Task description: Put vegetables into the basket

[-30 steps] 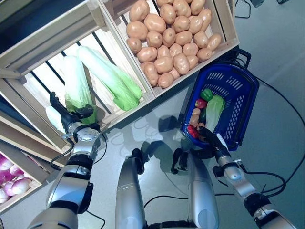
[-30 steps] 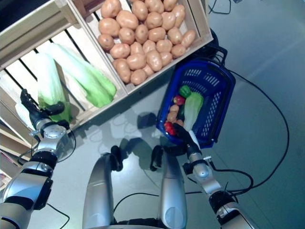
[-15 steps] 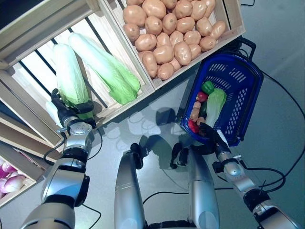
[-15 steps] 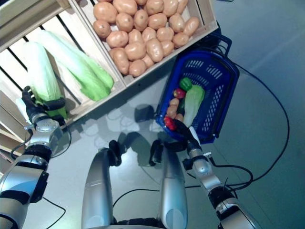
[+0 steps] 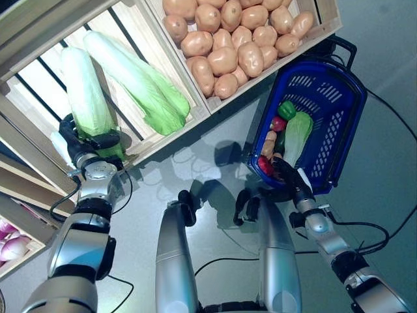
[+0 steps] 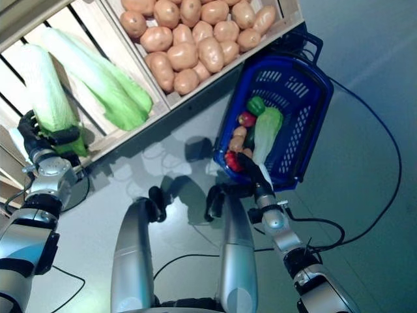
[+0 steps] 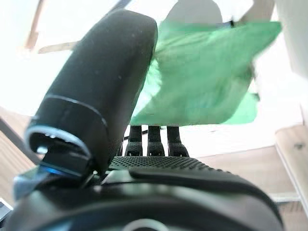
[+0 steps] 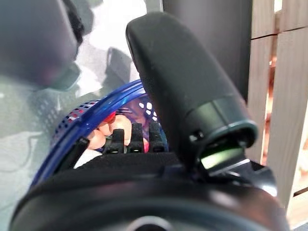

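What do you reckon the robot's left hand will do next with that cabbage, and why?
Probably lift it out of the crate and swing it toward the basket. The left hand is at the leafy end of one napa cabbage in the wooden crate, thumb and fingers either side of it, while the right hand holds the blue basket by its near rim, already partly filled.

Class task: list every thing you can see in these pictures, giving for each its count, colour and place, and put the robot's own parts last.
Slatted wooden crates: pale, top left.
Long napa cabbages: two, white and green, in the middle crate.
Potatoes: many, tan, in the neighbouring crate.
Purple onions: a few, at the left edge.
Blue plastic basket: one, on the grey floor at right, holding another cabbage, a green pepper and red and tan vegetables.
Left hand: dark, curled round the left cabbage's leafy end.
Right hand: dark, at the basket's near rim.
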Robot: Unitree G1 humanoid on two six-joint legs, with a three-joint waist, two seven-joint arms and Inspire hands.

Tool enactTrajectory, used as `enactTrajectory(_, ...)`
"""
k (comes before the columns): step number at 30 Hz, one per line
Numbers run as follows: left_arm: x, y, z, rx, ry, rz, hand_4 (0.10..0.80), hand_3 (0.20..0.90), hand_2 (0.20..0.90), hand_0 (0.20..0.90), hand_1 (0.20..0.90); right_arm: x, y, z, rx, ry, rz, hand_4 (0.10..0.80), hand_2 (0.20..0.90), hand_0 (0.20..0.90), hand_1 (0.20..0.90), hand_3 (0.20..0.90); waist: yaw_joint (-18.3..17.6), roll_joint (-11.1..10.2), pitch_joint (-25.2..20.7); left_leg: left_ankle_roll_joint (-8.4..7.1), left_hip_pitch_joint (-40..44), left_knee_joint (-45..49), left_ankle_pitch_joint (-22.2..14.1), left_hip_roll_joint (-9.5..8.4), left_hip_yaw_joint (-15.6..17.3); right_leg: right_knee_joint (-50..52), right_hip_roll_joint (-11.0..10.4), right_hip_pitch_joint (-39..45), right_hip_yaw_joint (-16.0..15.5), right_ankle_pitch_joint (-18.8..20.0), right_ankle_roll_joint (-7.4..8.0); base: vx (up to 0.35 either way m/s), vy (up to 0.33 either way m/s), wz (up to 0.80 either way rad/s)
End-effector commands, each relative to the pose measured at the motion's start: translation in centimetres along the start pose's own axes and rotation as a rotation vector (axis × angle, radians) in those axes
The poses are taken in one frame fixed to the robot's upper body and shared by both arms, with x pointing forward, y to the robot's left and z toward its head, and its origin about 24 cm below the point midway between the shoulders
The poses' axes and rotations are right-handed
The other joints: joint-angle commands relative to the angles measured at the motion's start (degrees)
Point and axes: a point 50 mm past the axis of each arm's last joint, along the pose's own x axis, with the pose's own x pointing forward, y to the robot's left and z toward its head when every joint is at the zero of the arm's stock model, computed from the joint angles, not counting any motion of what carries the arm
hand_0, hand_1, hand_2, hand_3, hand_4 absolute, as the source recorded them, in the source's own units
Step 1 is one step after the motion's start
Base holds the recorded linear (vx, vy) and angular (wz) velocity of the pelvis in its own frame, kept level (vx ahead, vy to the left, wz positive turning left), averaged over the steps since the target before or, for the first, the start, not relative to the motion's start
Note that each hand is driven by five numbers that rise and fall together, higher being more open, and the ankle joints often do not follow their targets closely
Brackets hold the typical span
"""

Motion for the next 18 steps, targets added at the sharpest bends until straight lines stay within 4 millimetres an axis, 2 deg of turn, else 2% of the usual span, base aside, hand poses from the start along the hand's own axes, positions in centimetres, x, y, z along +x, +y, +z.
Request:
enactTrajectory(1,-0.5,-0.8,-1.1,0.008,0.051,-0.047,0.4,0.3,0.3,0.3,0.3,0.3,-1.1,2.6,0.05,-0.144,-0.063,0.8,0.9,0.9,0.9,0.9,-1.4,0.3,-0.2,2.19,5.4,0.1,-9.9,-0.68,3.8,-3.4,-1.0,4.1,3.4,-1.0,4.2,0.0,0.0,0.0)
enactTrajectory(4,-0.6,-0.7,-1.5,-0.004,0.062,-0.052,0.4,0.3,0.3,0.3,0.3,0.3,-1.0,2.6,0.054,-0.147,-0.061,0.8,0.9,0.9,0.9,0.9,-1.4,0.4,-0.2,2.16,7.1,-1.3,-9.4,-0.75,4.1,-4.5,-0.9,5.6,3.3,-0.7,4.27,0.0,0.0,0.0)
enactTrajectory(9,-1.2,-0.7,-2.5,-0.027,0.057,-0.066,0.4,0.3,0.3,0.3,0.3,0.0,-0.5,2.9,0.072,-0.176,-0.042,0.8,0.9,0.9,0.9,0.9,-1.3,0.7,-0.4,1.92,13.9,-8.3,-6.4,-1.16,5.4,-10.4,-0.2,11.5,3.5,1.5,4.44,0.002,0.006,-0.03)
enactTrajectory(14,-2.3,-0.7,-3.9,-0.042,0.046,-0.088,0.4,0.3,0.3,0.3,0.3,-0.6,0.3,3.5,0.126,-0.231,-0.026,0.8,0.9,0.9,0.9,0.9,-0.9,1.2,-2.8,1.9,21.7,-16.3,-3.1,-3.1,6.0,-17.5,-0.7,18.8,2.2,3.7,4.77,0.027,-0.007,-0.04)
enactTrajectory(18,-3.4,-0.6,-5.2,-0.083,0.044,-0.097,0.4,0.3,0.3,0.3,0.3,-1.3,0.9,3.3,0.173,-0.247,-0.03,0.8,0.9,0.9,0.9,0.9,-0.4,1.7,-4.9,2.3,26.8,-20.3,-1.9,-4.48,5.9,-21.2,-1.3,23.8,1.2,4.6,4.93,0.055,-0.028,-0.01)
